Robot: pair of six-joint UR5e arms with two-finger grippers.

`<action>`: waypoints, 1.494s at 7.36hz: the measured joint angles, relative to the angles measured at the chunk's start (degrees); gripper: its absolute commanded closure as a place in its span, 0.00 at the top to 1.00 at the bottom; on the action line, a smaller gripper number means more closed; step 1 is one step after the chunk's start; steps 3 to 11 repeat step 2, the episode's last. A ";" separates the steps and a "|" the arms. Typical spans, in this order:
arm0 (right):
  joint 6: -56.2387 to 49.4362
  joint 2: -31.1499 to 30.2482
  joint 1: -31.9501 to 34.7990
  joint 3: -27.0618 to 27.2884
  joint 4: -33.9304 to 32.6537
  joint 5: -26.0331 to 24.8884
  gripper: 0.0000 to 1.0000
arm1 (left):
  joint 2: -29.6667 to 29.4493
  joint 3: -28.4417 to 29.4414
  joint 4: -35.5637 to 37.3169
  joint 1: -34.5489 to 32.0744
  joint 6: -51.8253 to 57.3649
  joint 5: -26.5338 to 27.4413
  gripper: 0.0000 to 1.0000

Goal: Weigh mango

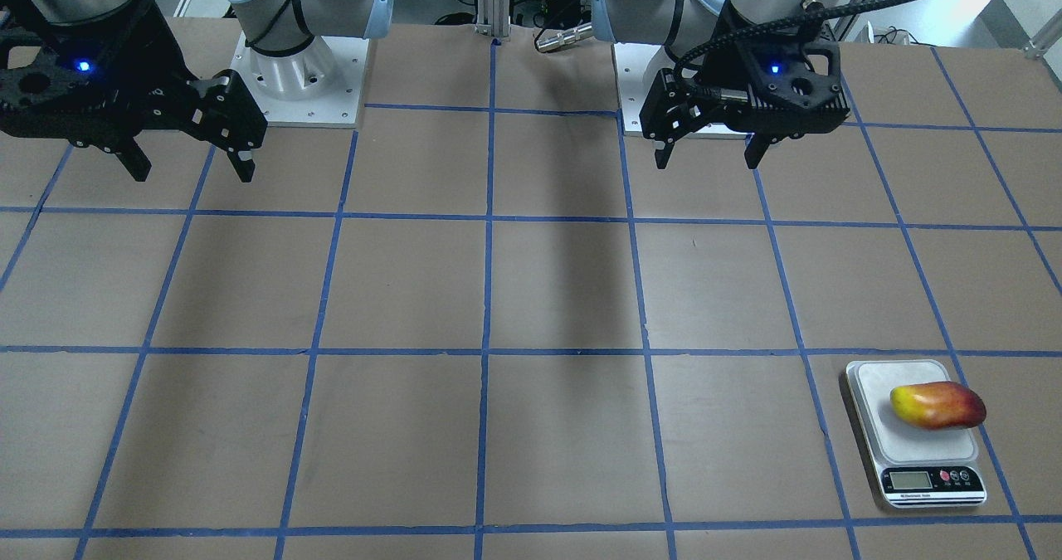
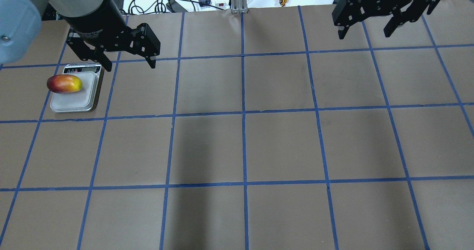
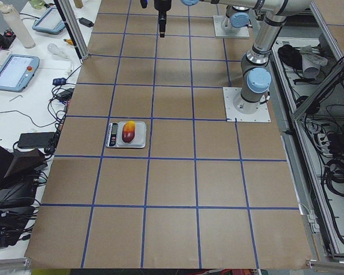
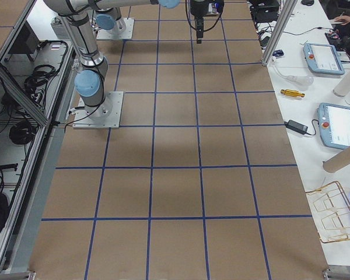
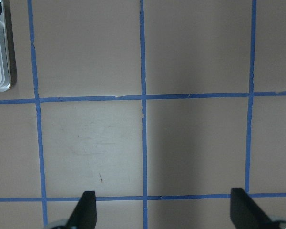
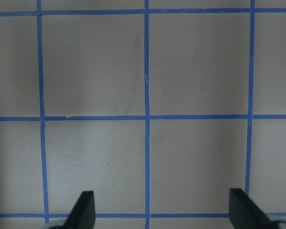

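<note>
Now left end effector (image 2: 130, 66), right end effector (image 2: 363, 36) wide open, empty; mango (image 2: 64, 83) apart.

Our left gripper (image 2: 129, 66) hangs high, jaws spread wide, nothing between them. Our right gripper (image 2: 363, 35) same: high, jaws wide apart, nothing held. Both aimed straight down.

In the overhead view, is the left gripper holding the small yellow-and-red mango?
No, the yellow-and-red mango lies on the silver kitchen scale, with the open left gripper apart from it.
</note>
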 measured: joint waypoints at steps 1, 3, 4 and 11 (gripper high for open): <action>0.00 0.01 0.02 0.00 0.00 0.02 1.00 | 0.00 0.01 0.00 -0.13 -0.39 -0.02 1.00; 0.00 0.02 0.04 0.00 0.00 0.04 1.00 | 0.01 0.02 0.00 -0.14 -0.31 -0.02 1.00; 0.00 0.02 0.04 0.00 0.00 0.04 1.00 | 0.01 0.02 0.00 -0.14 -0.31 -0.02 1.00; 0.00 0.02 0.04 0.00 0.00 0.04 1.00 | 0.01 0.02 0.00 -0.14 -0.31 -0.02 1.00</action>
